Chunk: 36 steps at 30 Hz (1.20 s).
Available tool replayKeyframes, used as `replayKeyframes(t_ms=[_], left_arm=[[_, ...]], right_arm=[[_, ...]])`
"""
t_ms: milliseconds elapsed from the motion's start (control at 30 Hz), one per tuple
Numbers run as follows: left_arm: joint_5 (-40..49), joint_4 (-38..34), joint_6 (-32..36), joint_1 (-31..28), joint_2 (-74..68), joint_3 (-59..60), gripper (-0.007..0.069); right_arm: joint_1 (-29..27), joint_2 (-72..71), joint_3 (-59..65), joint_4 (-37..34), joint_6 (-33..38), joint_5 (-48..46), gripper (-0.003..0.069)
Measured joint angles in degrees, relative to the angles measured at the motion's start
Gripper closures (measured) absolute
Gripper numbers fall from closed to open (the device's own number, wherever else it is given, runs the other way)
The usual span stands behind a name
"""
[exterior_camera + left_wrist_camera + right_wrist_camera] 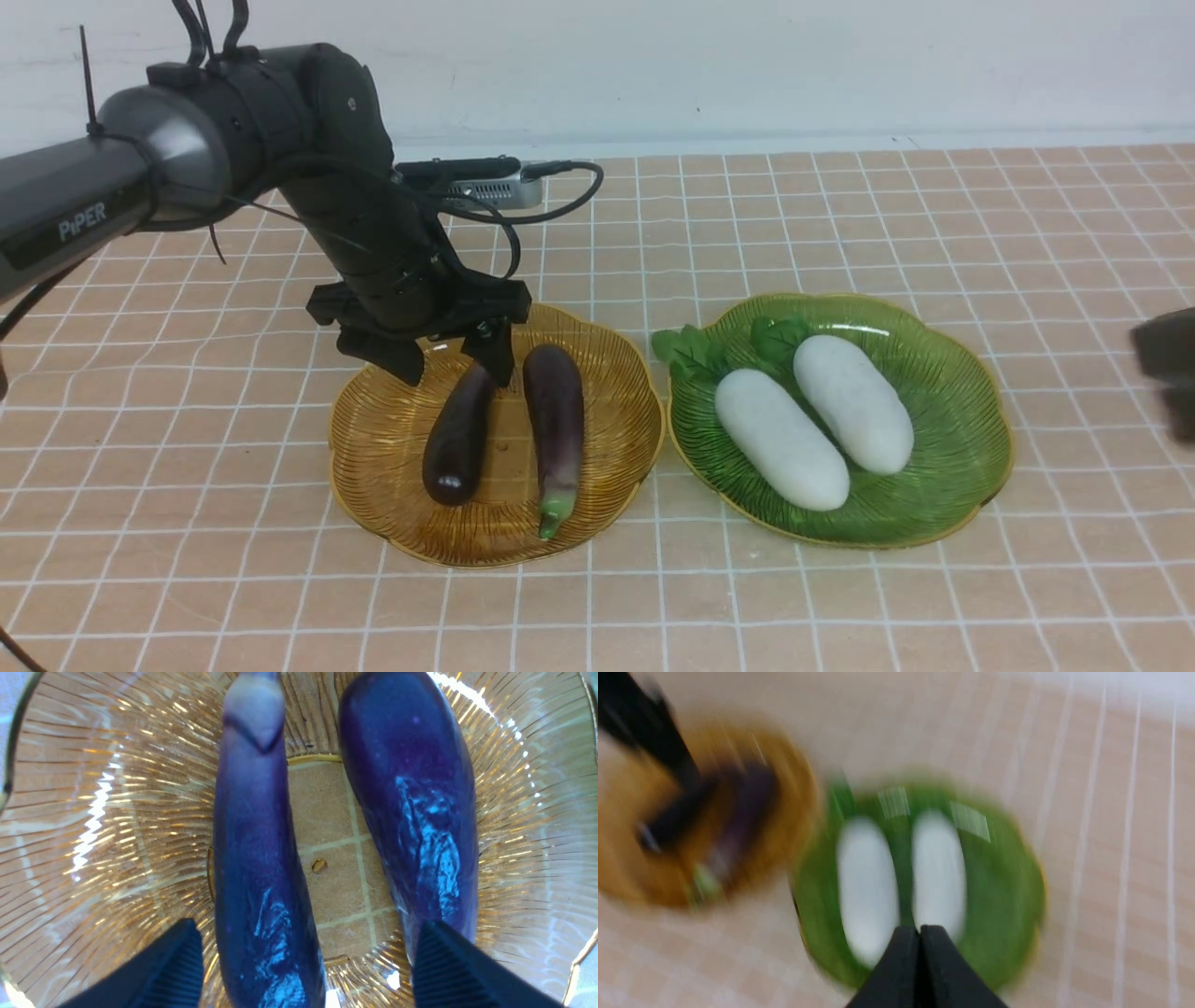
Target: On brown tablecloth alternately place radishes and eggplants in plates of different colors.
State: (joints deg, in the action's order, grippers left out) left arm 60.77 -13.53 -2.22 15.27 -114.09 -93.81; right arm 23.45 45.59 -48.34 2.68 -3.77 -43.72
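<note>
Eggplants: the darker eggplant (457, 439) and the green-stemmed eggplant (557, 420) lie side by side in the amber plate (378, 467), stems pointing opposite ways.
Radishes: the two radishes (782, 453) lie side by side in the green plate (971, 420), leaves toward its far rim.
Left tool: the left tool (457, 378) hangs spread wide over the eggplants' far ends, pinching nothing. Whether it touches a skin I cannot tell.
Right tool: the right tool (919, 933) is pressed together and empty, blurred, off to the right and apart from the green plate.
Risk at the eggplants: a jaw dropping or closing here would likely catch a rounded end — the fruit could roll into its neighbour or ride up the sloping wall and out.
Risk at the plates: both look light, so a snagged rim could slide or tip the amber one. The two rims sit near each other, so a shove may carry over.
Risk at the cloth: the brown tablecloth (840, 233) is slightly wrinkled on the left — a dragged plate could bunch it.
Skins: the eggplants are glossy, slick and tapering; the radishes are smooth white blunt oblongs.
Plate make: translucent ribbed plastic, scalloped rims, shallow bowls.
Cloth make: soft fabric with a thin white grid.
</note>
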Motion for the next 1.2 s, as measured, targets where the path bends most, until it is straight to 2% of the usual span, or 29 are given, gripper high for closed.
replayKeyframes(t_ms=[67,200,333,433,467,567,1200], left_arm=[[0.00,0.00,0.00,0.00,0.00,0.00,0.0135],[0.20,0.00,0.00,0.00,0.00,0.00,0.0242],[0.58,0.00,0.00,0.00,0.00,0.00,0.0463],[0.63,0.00,0.00,0.00,0.00,0.00,0.0593],[0.70,0.00,0.00,0.00,0.00,0.00,0.0608],[1.50,0.00,0.00,0.00,0.00,0.00,0.0627],[3.45,0.10,0.29,0.00,0.00,0.00,0.0628]], right_arm=[[-0.06,-7.86,8.37,-1.09,0.00,10.54,0.0674],[-0.06,-17.51,18.68,-1.85,0.00,19.59,0.0674],[-0.06,-21.26,23.06,-1.61,0.00,22.46,0.0674],[-0.06,-22.22,24.03,-0.40,0.00,25.30,0.0674],[-0.06,-22.76,24.15,0.09,0.00,26.15,0.0674],[-0.06,-24.02,24.15,0.99,0.00,27.07,0.0674],[-0.55,-27.31,27.35,1.57,0.00,27.79,0.0674]])
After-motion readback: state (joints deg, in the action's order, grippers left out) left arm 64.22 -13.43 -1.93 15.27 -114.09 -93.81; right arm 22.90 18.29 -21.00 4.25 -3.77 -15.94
